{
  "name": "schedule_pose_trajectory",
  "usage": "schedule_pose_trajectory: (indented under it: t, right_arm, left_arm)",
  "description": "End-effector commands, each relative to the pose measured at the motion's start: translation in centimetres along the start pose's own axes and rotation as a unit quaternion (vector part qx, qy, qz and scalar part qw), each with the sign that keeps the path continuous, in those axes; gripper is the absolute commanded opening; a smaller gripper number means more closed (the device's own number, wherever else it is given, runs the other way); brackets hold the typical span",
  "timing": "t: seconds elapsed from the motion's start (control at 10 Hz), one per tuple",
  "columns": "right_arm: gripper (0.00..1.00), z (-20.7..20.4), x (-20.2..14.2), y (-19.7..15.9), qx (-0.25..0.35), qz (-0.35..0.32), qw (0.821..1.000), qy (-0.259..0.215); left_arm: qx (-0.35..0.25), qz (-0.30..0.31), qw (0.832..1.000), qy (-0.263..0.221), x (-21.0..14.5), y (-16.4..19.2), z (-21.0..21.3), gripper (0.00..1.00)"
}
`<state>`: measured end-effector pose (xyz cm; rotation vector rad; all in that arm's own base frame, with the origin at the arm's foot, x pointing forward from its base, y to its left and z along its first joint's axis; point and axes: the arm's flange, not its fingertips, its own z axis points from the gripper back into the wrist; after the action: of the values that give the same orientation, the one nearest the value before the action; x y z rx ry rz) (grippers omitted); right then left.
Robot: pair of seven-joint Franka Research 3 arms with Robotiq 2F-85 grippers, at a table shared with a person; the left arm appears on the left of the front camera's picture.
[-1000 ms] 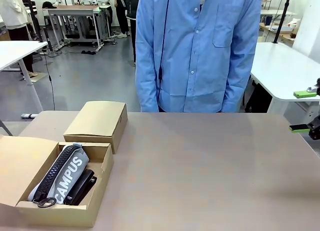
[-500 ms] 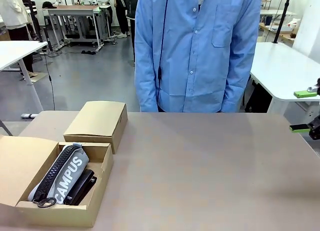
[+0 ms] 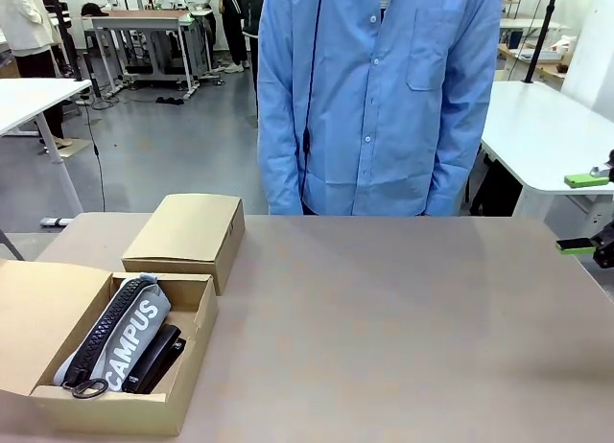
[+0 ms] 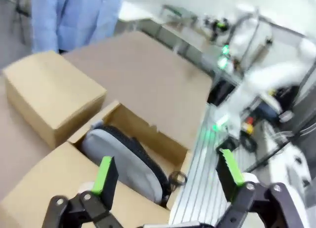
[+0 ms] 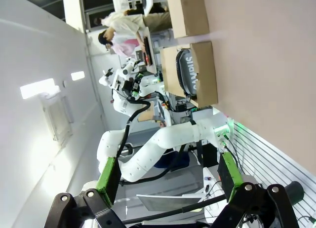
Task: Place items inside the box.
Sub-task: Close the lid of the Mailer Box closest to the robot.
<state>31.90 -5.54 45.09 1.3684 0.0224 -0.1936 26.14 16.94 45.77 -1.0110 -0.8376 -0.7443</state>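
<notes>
Cardboard makes up the open tan box (image 3: 187,314) at the matte brown desk's (image 3: 403,318) left; inside lie a soft light grey zip pouch lettered CAMPUS (image 3: 120,333) and a black stapler (image 3: 158,357). Left tool (image 4: 165,176) and right tool (image 5: 168,176) both gape, released.

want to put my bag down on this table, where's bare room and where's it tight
Bare tabletop runs from the open box across to the right edge, and back to the person's side. The left corner is crowded: the closed box stands just behind the open box, which holds a grey pouch and a black stapler.
</notes>
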Motion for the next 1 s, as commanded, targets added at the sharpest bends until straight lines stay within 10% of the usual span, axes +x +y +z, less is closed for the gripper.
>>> schedule_pose_trajectory:
  t: [0.0, 0.3, 0.6, 0.9]
  right_arm:
    - [1.0, 0.0, 0.3, 0.4, 0.011, 0.013, 1.0, -0.001]
    - [1.0, 0.0, 0.3, 0.4, 0.011, 0.013, 1.0, -0.001]
    - [1.0, 0.0, 0.3, 0.4, 0.011, 0.013, 1.0, -0.001]
    - [1.0, 0.0, 0.3, 0.4, 0.011, 0.013, 1.0, -0.001]
  left_arm:
    - [-0.013, -0.268, 0.96, 0.084, -1.0, 2.9, 1.8, 1.0]
    - [0.071, -0.355, 0.928, 0.092, -1.9, 5.6, 7.0, 1.0]
    - [0.019, -0.287, 0.949, 0.129, -0.8, 4.6, 5.1, 1.0]
    - [0.134, -0.37, 0.905, 0.162, -1.8, 7.3, 8.7, 1.0]
